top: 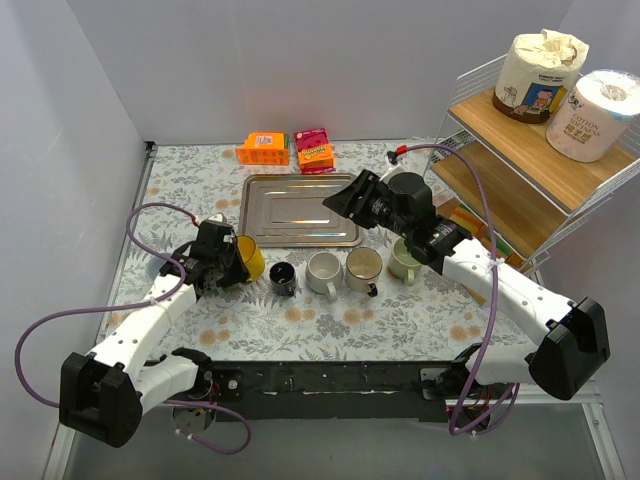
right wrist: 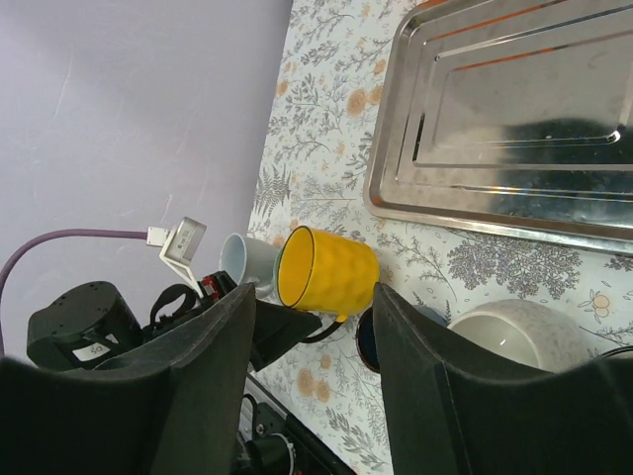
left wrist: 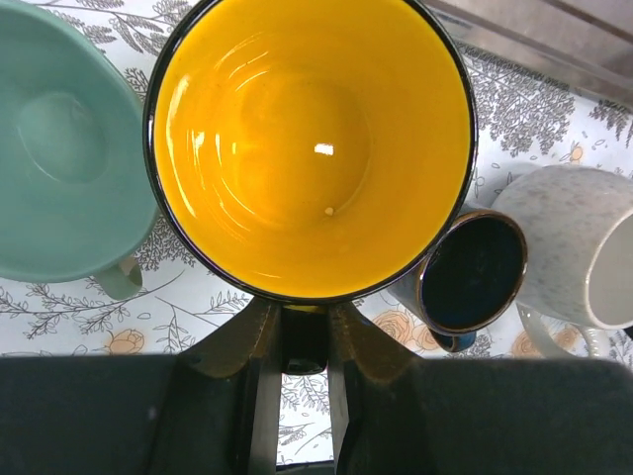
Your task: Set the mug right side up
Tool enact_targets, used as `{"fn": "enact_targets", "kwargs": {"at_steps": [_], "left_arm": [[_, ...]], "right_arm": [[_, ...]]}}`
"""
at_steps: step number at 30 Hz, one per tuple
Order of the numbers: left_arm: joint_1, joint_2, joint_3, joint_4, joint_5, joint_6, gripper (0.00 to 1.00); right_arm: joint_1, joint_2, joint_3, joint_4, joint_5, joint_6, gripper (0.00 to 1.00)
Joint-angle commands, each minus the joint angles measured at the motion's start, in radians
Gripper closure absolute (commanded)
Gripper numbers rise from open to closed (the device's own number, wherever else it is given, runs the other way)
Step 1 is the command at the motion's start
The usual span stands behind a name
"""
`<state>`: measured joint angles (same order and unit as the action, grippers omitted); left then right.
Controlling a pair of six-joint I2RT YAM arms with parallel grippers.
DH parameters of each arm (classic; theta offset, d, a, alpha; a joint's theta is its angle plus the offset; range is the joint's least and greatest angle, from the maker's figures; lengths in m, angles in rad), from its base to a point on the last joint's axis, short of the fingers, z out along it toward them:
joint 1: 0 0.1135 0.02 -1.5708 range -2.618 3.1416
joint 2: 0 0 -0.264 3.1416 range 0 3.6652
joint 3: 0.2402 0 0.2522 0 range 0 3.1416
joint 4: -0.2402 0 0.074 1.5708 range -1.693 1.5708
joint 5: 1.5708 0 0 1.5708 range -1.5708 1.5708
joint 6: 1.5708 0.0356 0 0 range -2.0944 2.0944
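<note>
Left wrist view looks straight into the yellow mug point(left wrist: 312, 148). The left gripper point(left wrist: 302, 341) is clamped on its dark handle and holds it tilted, mouth toward the wrist, probably most of the way to upright. The right gripper point(top: 352, 198) hangs partly open over the steel tray point(top: 300, 210), well apart.

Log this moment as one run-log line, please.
left gripper: shut on yellow mug | mug: tilted, nearer upright | right gripper: open, empty | task: unfinished
</note>
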<state>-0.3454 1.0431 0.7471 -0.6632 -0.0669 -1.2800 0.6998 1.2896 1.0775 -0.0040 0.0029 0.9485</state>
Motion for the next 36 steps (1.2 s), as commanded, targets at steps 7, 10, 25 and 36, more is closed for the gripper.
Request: {"fn": "enact_targets", "kwargs": {"at_steps": [7,10,25,36], "left_arm": [[-0.032,-0.011,-0.066,0.109,0.01,-0.039,1.0],[-0.043,0.02,-0.055,0.099,0.012,-0.033,1.0],[-0.095,0.017,-0.006,-0.062,-0.108,-0.188,0.48],[-0.095,-0.01,0.444,-0.2,-0.142,-0.134,0.02]], "right_arm": [[-0.017,-0.065,-0.034,0.006,0.026,-0.024,0.41],[-0.02,-0.072,-0.045,0.006,0.026,-0.016,0.41],[-0.048,-0.095,-0.051,-0.044,0.016,0.001,0.4],[-0.091,-0.18,-0.034,-0.16,0.159,-0.269,0.18]]}}
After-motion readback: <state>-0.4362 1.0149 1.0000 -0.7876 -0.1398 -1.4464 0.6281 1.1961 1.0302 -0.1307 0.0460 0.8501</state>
